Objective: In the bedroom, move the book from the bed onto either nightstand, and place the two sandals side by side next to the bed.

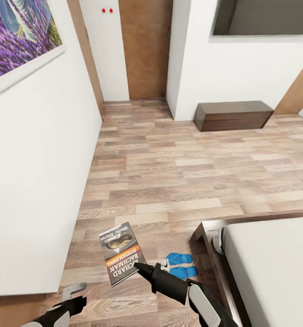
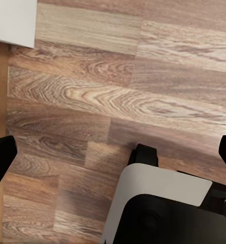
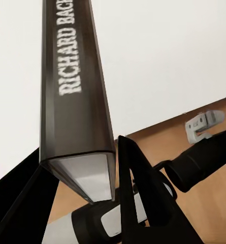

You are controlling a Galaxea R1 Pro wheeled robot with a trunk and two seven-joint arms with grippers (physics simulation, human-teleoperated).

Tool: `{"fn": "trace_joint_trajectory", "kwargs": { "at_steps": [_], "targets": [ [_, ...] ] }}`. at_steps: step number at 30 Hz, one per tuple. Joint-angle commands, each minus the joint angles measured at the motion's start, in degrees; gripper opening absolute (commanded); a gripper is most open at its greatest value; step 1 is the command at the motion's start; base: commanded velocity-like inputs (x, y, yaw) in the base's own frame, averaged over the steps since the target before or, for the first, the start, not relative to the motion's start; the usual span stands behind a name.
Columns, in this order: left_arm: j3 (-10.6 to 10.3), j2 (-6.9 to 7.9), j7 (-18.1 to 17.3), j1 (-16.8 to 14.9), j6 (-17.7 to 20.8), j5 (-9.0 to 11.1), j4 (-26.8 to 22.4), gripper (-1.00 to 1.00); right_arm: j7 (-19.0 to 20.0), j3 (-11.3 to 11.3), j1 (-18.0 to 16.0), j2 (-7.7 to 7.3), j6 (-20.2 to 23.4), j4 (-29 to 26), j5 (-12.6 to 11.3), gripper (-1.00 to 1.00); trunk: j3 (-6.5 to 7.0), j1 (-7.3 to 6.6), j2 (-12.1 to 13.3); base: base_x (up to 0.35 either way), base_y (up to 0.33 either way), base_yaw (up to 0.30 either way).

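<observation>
Wood-plank floor [image 1: 178, 168], book [image 1: 120, 252] pinched in right tool [image 1: 140, 268]

From my remote station I record the low bed with dark brown wood frame and pale mattress [image 1: 269, 268] cut off by the head view's right and lower edges, and the purple flower picture on the white wall [image 1: 20, 36] cut by the top left corner. The two bright blue flip-flop sandals [image 1: 181, 265] are partly hidden behind my right gripper [image 1: 140, 268], and I cannot tell whether they touch the bed frame. In the right wrist view the grey-black paperback book's [image 3: 74, 101] spine lettering runs off the top edge.
</observation>
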Motion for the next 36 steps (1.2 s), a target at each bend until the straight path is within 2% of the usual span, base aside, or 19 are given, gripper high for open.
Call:
{"fn": "trace_joint_trajectory", "kwargs": {
  "at_steps": [1,16,22,27,29,31,36],
  "targets": [
    [0.2,-0.01,0.1,0.0,-0.2,0.2,0.1,1.00,0.0,0.0,0.0,0.00,0.5,0.0,-0.6,-1.00,-0.06,0.02,-0.1,0.000,0.005,0.291],
    [0.2,0.02,0.1,0.0,-0.2,0.2,0.1,1.00,0.0,0.0,0.0,-0.02,0.3,-0.1,-0.5,-1.00,-0.06,0.02,-0.1,0.000,0.001,0.291],
    [0.2,0.02,0.1,0.0,-0.2,0.2,0.1,1.00,-0.2,0.1,0.0,-0.08,-2.5,0.4,0.4,-1.00,-0.06,0.02,-0.1,0.000,0.000,0.291],
    [0.2,-0.01,0.1,0.0,-0.2,0.1,0.1,1.00,-0.1,-0.3,0.0,-0.20,-5.1,4.9,4.1,-1.00,-0.06,0.02,-0.1,0.000,0.000,0.289],
    [0.2,-0.02,0.1,0.0,-0.2,0.1,0.1,1.00,-0.2,-0.4,0.0,-0.69,-6.5,7.8,5.8,-1.00,-0.06,0.02,-0.1,0.000,0.000,0.286],
    [0.2,-0.02,0.1,0.0,-0.2,0.2,0.1,1.00,-0.2,-0.5,0.0,-1.19,-7.4,9.5,6.3,-1.00,-0.06,0.02,-0.1,0.000,0.000,0.285],
    [0.2,-0.01,0.1,0.0,-0.2,0.1,0.1,1.00,-0.2,-0.5,0.0,-3.24,-11.7,17.9,7.1,-1.00,-0.06,0.02,-0.1,0.000,0.000,0.285]
  ]
}}
